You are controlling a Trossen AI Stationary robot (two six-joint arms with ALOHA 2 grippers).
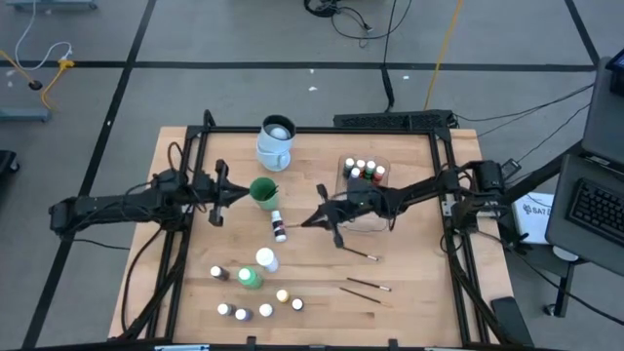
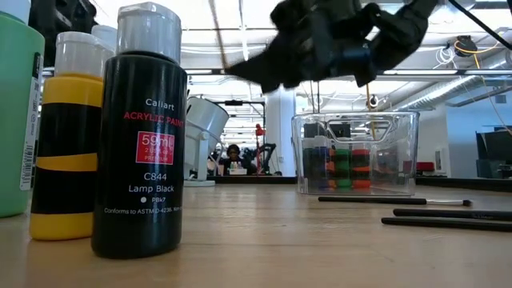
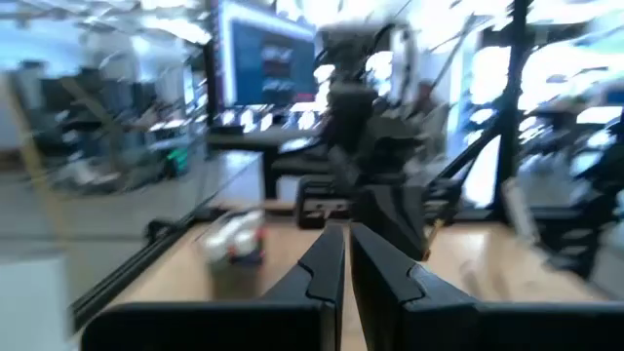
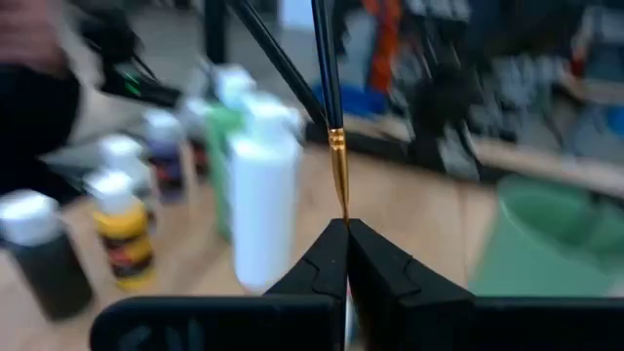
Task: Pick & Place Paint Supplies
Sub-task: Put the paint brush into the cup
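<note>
Wooden table [image 1: 400, 283] seen from overhead hides what the right wrist view shows: the right gripper [image 4: 345, 234] has its jaws closed on a brush [image 4: 331, 107] rising straight up between them, while the left gripper [image 3: 346, 255] hovers with jaws closed, empty.

Bare wood between green cup [image 1: 263, 191] and tub [image 1: 365, 175] (bottle [image 1: 279, 227] intrudes)

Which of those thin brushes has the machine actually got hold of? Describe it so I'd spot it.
Start at the clear rectangular plastic tub holding small bottles. Just left of it, the right end effector is shut on a thin dark-handled brush with a gold ferrule, near mid-table. Unlike the three dark brushes lying flat on the wood, it is pinched by its tip.
</note>
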